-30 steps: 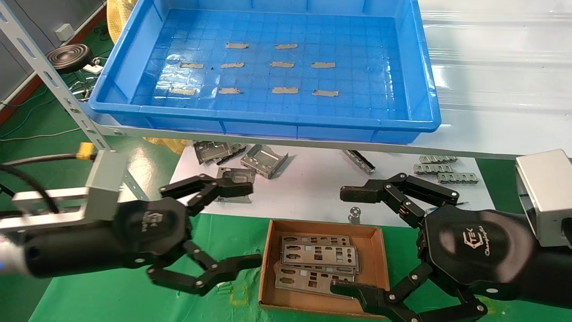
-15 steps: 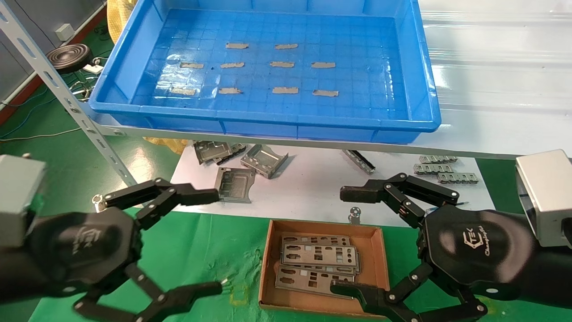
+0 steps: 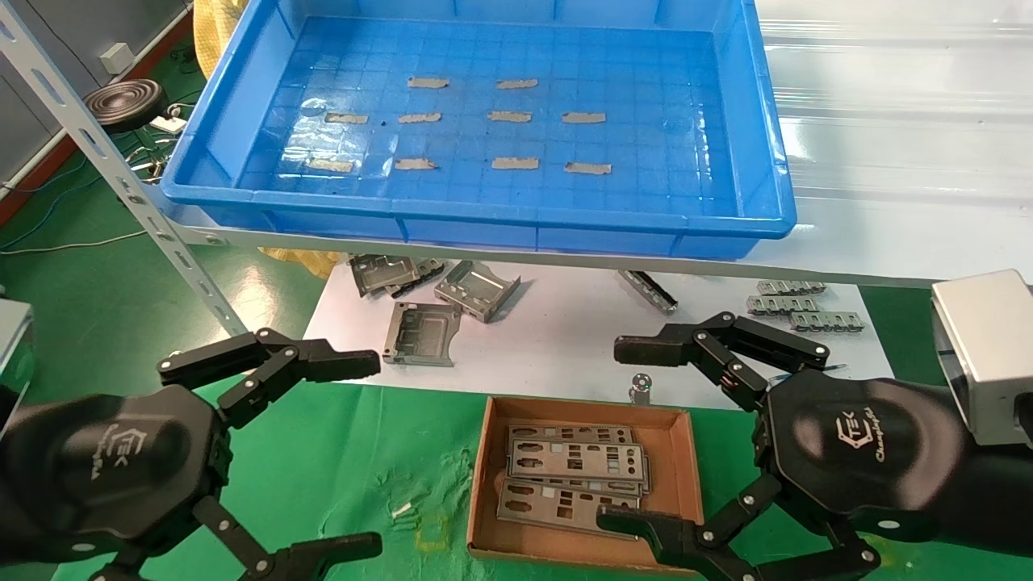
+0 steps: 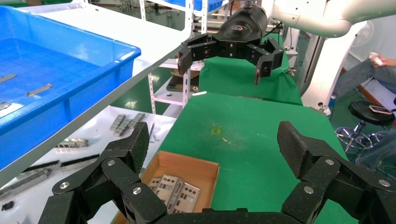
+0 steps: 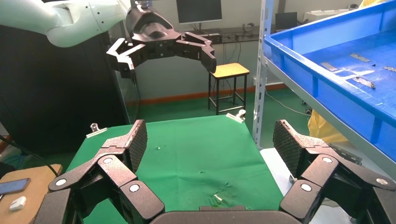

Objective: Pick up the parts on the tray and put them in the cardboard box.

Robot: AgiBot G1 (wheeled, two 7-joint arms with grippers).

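Both grippers, left and right, hang wide open and empty beside the cardboard box, which holds the stacked parts. The tray appears to hold only tape strips, though its near floor is hidden. Check there before any reach.

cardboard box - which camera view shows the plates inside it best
The head view: it looks down at a slant into the cardboard box, showing the stacked parts and their cutouts. The left wrist view shows the box only partly, behind the open left gripper. The right wrist view does not show it.
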